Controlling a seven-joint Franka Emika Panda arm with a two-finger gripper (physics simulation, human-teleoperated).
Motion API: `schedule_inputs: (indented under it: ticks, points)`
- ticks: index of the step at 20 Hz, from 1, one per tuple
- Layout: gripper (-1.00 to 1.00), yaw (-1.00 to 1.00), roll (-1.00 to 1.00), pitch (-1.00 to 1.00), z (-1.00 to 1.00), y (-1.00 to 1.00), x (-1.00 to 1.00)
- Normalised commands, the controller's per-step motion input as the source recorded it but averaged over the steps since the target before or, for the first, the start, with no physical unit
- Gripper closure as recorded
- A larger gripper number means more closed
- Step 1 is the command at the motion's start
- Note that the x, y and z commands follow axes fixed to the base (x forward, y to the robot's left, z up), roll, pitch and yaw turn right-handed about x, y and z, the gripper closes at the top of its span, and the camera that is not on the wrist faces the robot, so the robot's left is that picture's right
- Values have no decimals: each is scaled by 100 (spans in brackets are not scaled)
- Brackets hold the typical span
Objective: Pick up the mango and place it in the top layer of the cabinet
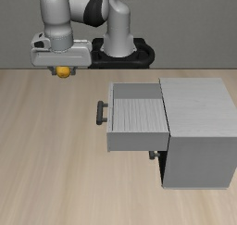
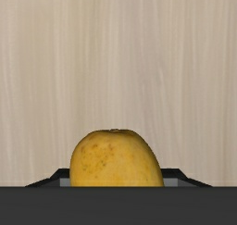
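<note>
Between the fingers of the gripper (image 1: 62,71) sits the mango (image 2: 115,159), pinched from both sides, over the wooden table (image 1: 46,155) at the exterior view's left. Well apart, at the exterior view's right, the grey cabinet (image 1: 199,127) stands with its top drawer (image 1: 137,118) pulled open.

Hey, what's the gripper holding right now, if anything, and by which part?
The rounded yellow mango. The gripper appears to clamp it across its two opposite sides, one finger against each.
</note>
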Motion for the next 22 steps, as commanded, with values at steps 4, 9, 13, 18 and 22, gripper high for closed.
schedule_inputs:
  ticks: [4, 9, 13, 18, 22]
  points:
    - [100, 0, 0, 0, 100, 0, 0]
    - [100, 0, 0, 0, 40, 60, 0]
    - [100, 0, 0, 0, 0, 100, 0]
    - [100, 0, 0, 0, 0, 100, 0]
    - [100, 0, 0, 0, 0, 100, 0]
